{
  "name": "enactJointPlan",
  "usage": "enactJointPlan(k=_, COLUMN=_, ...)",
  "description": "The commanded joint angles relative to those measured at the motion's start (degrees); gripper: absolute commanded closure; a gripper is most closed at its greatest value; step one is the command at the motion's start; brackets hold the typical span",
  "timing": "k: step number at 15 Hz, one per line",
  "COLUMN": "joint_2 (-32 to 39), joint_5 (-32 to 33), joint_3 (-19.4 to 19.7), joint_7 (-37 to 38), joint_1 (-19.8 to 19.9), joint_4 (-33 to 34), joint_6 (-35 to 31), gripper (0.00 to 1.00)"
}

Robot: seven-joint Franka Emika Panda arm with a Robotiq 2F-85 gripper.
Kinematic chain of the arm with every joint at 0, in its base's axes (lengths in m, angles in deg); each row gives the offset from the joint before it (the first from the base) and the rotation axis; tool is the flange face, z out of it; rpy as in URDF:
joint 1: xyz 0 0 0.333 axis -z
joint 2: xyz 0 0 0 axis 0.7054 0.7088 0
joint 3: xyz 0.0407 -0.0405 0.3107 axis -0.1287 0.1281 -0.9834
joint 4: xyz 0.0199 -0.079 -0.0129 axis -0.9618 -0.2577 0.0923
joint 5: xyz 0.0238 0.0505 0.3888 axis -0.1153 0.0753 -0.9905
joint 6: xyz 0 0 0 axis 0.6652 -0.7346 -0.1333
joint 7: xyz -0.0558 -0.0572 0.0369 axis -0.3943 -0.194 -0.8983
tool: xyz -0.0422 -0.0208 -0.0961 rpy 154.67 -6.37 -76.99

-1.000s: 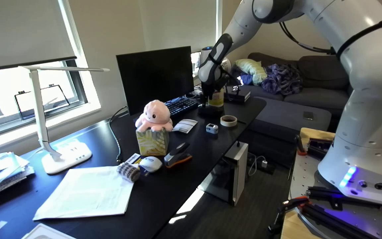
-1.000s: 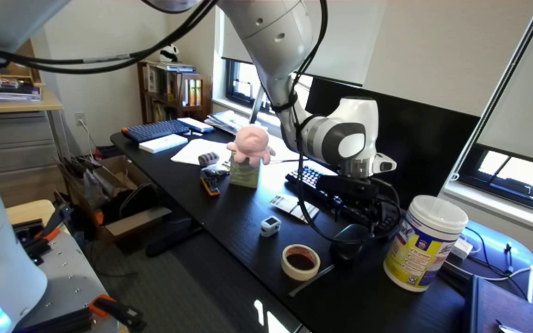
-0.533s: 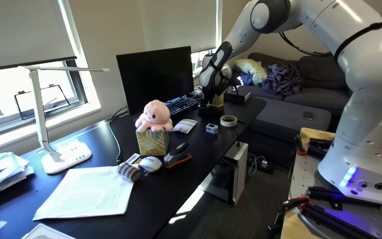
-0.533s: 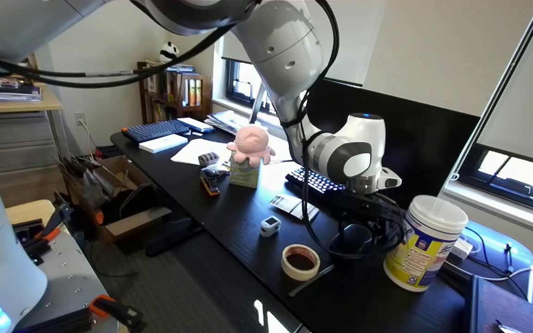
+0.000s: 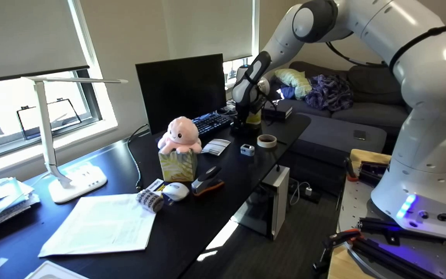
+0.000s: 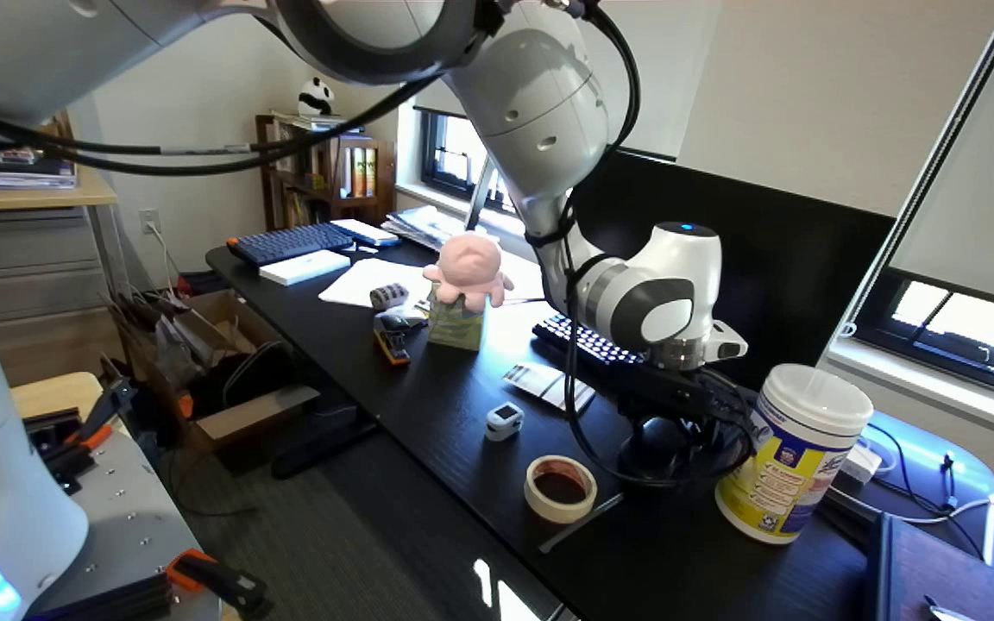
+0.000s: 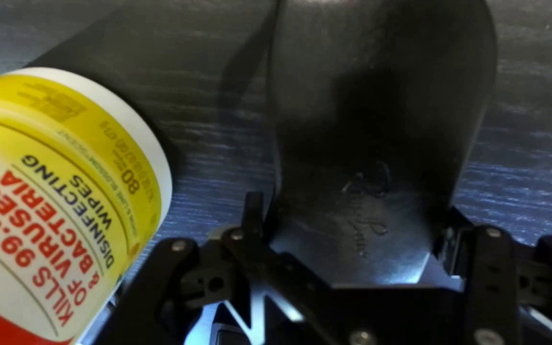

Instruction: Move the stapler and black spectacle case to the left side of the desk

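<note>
The gripper (image 7: 354,210) straddles the black spectacle case (image 7: 376,143) right on the desk (image 6: 437,405), presumably to grasp it crosswise, though whether it clamps cannot be told; the stapler (image 5: 203,183) lies farther left.

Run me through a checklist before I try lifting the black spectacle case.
1. Fingers astride the spectacle case: ok, one on each side in the wrist view.
2. Firm hold on it: cannot tell, contact isn't clear.
3. Room on both sides: not ok, a wipes tub stands close on one side.
4. Loose cable clear of the case: cannot tell, its loop hangs in front of it in an exterior view.
5. Stapler out of the way: ok, beside the mouse, well apart from the case.
</note>
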Motion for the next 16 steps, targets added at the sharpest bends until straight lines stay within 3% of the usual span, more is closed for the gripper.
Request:
enactJointPlan(k=1, joint_2=0.73, joint_5=-2.08, joint_3=-1.76, joint_7=-3.74, joint_1=1.52, joint_4=1.09, joint_6=-0.06, gripper=0.44)
enactJointPlan(k=4, joint_2=-2.97, joint_5=-1.87, joint_3=-2.66, joint_7=-5.64, joint_1=2.31, joint_4=-3.23, joint_6=-0.82, gripper=0.44)
enactJointPlan(k=6, joint_2=-8.14, joint_5=-0.68, joint_3=-2.54, joint_7=-7.39, joint_1=2.33, joint_4=-10.23, joint_6=-3.4, gripper=0.44)
enactJointPlan(k=7, joint_2=-10.59, joint_5=0.71, joint_3=-1.01, joint_7=-7.24, joint_1=1.16, joint_4=-13.49, joint_6=-6.43, gripper=0.44)
enactJointPlan(k=12, joint_2=-20.5, joint_5=4.94, joint_3=-1.22, joint_7=-12.13, joint_1=0.77, joint_4=-27.17, joint_6=-14.97, gripper=0.44)
enactJointPlan(k=16, joint_2=-27.96, joint_5=8.34, joint_3=0.03, joint_7=-10.78, joint_1=-2.01, joint_4=-39.8, joint_6=-22.76, gripper=0.44)
